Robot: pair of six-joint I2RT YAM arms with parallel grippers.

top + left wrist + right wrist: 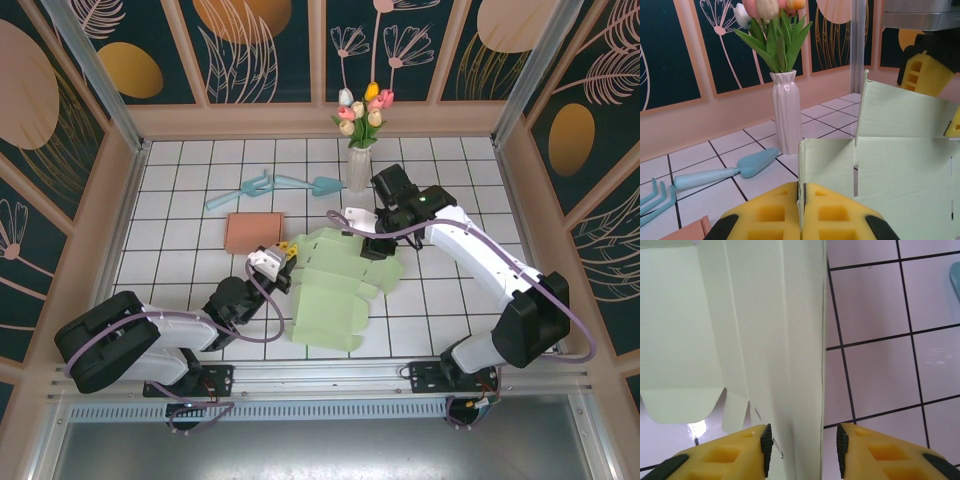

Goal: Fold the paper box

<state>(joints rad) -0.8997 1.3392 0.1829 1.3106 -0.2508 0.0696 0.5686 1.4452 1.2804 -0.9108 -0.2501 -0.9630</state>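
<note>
Paper box (335, 300) — a pale green blank, mostly flat — is found at the centre of the tiled table (180, 180), with its far flaps partly raised.

Left gripper (287, 252) is set at the blank's 10 o'clock edge. From the left wrist, its yellow pads (770, 215) are seen shut on a thin upright panel edge.

Right gripper (373, 245) is placed at 1 o'clock, jaws parted astride a raised flap. A sliver of tile is visible between card and one pad, so no clamp is judged.

Step judged: early — first side wall being stood up.

Next move: flap to be pinched, then swung toward 9 o'clock along its crease, with the left hold released as the right jaws close. Vase (358, 170) at 12 o'clock is to be avoided.
</note>
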